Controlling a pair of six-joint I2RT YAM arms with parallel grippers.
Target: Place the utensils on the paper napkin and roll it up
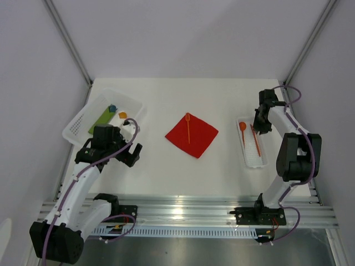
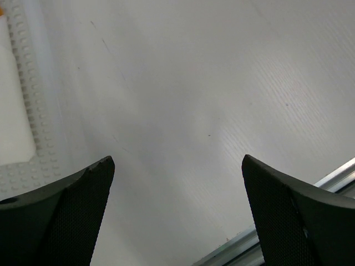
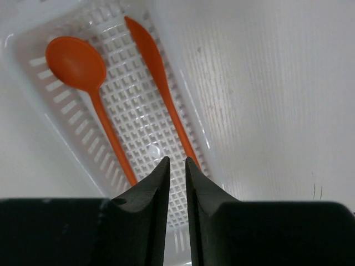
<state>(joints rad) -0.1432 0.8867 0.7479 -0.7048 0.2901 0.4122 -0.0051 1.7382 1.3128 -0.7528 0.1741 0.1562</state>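
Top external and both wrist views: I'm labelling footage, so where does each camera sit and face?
Top external: above and behind the bases, looking down at the table, paper napkin; left arm and right arm show.
Left wrist: on the left arm, facing bare table and a basket corner; left gripper open.
Right wrist: on the right arm, facing down into the tray; right gripper nearly shut.
Shared: top external and right wrist both show the tray's spoon and knife.

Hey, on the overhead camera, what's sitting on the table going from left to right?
From the left: white perforated plastic basket holding a green bar → flat red paper napkin with a thin orange utensil lying on it → narrow white slotted tray holding an orange plastic spoon.
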